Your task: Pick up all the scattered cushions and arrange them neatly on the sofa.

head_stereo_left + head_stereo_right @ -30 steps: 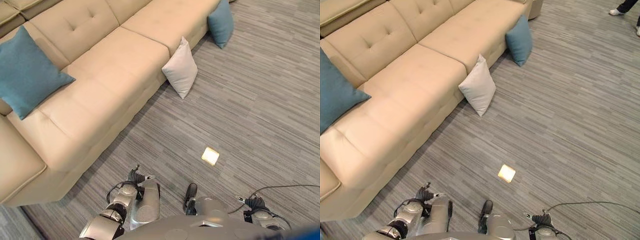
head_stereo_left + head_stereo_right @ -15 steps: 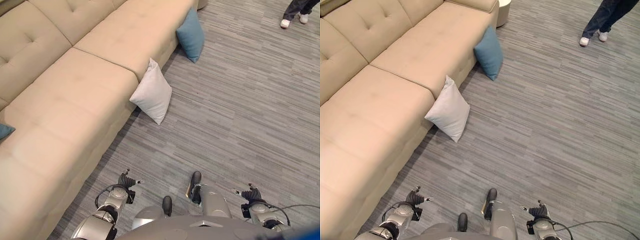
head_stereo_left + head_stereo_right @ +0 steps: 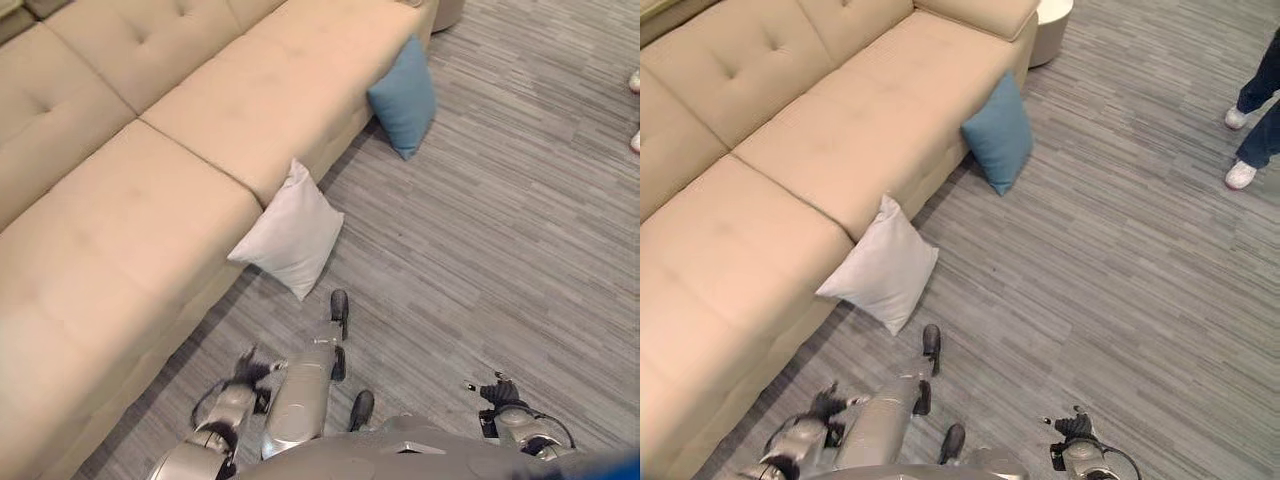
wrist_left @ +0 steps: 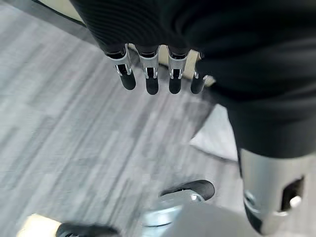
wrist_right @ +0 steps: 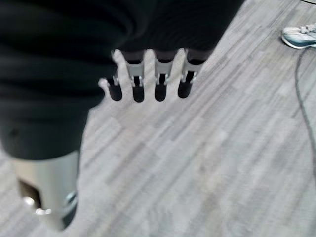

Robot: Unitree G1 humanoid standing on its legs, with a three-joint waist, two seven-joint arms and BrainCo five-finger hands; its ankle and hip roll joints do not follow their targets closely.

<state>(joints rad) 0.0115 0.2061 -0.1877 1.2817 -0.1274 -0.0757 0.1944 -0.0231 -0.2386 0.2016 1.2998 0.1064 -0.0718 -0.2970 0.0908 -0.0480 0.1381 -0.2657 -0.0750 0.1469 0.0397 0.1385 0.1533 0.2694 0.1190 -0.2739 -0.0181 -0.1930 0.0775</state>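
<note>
Leaning on the sofa (image 3: 150, 200), white cushion (image 3: 292, 232) and blue cushion (image 3: 404, 95); both hands (image 4: 148, 74) (image 5: 148, 79) hang slack-fingered, empty.

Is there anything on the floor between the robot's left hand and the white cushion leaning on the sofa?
Nothing visible: bare grey carpet lies between the left hand and the white square cushion leaning against the beige sofa.

The left hand (image 4: 163, 34) and right hand (image 5: 158, 29) show silver, dark-tipped fingers (image 4: 151, 78) beneath black ribbed covers
</note>
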